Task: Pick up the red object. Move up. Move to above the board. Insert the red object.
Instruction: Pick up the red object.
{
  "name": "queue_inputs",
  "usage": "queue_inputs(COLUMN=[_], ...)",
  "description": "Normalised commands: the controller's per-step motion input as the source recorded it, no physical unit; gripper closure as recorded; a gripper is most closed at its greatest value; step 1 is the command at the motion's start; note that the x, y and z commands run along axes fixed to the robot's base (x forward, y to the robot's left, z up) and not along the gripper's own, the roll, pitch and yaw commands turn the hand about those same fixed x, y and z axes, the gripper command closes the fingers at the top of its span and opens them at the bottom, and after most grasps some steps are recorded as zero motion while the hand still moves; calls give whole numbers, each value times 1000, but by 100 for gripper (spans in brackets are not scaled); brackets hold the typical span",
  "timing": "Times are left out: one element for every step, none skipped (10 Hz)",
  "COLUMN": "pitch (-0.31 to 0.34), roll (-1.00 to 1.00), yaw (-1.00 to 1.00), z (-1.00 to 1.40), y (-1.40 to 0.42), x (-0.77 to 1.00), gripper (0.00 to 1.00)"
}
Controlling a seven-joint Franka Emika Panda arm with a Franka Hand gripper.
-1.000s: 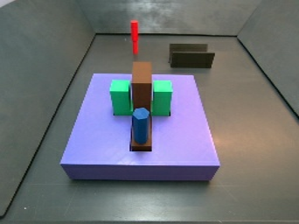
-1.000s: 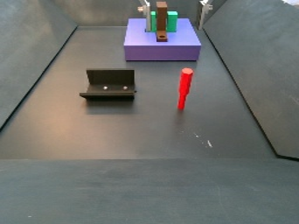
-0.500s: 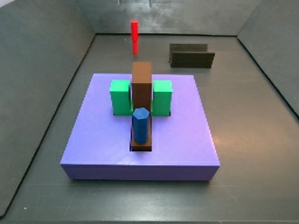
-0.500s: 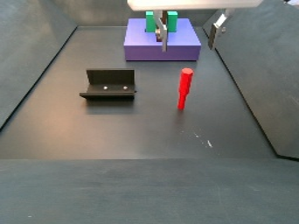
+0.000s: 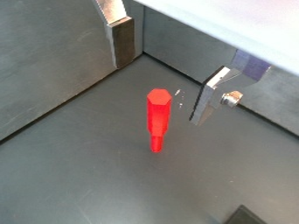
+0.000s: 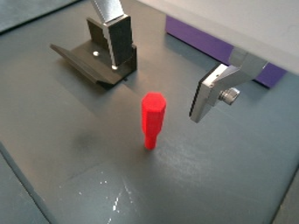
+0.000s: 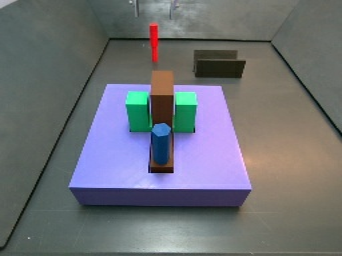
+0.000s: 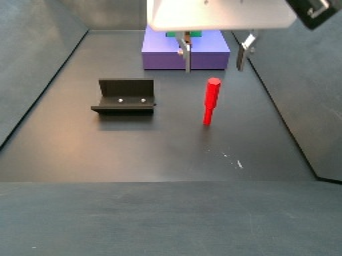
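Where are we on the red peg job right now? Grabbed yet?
Not grabbed. The red object stands upright on the floor, apart from the board. In hand: the end effector hangs open above the peg, one finger on either side, no contact. Left: descend, close, lift, carry over the board, insert.

The red object (image 5: pixel 156 115) looked like smooth, matt plastic with faceted sides, standing on a dark floor (image 6: pixel 211 188) that had a dull sheen and a few pale scuff marks. Above it the gripper (image 5: pixel 166 61) hung with its jaws spread wide, nothing between them; its fingers (image 6: pixel 212 91) read as brushed silver metal, flat and faintly reflective. The fixture (image 6: pixel 98 61) appeared as dark matt metal with small pale screw heads. In a side view the board (image 7: pixel 163 158) showed a smooth, even, matt lavender finish, plastic-like.
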Motion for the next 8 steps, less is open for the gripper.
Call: queue_inputs(pitch=[-23,-13,0,0,0,-19,-21,-19], roll=[-34,-9,-33,-77,-37,-23,-10,0], yaw=[-263,-217,-83,0,0,66,51,34], z=[-294,-306,-314,-334,-337,-351,-363,-314], y=[77,94,66,0,40,40,26,57], x=[-57,-40,0,0,0,0,0,0], gripper=[0,0,0,0,0,0,0,0])
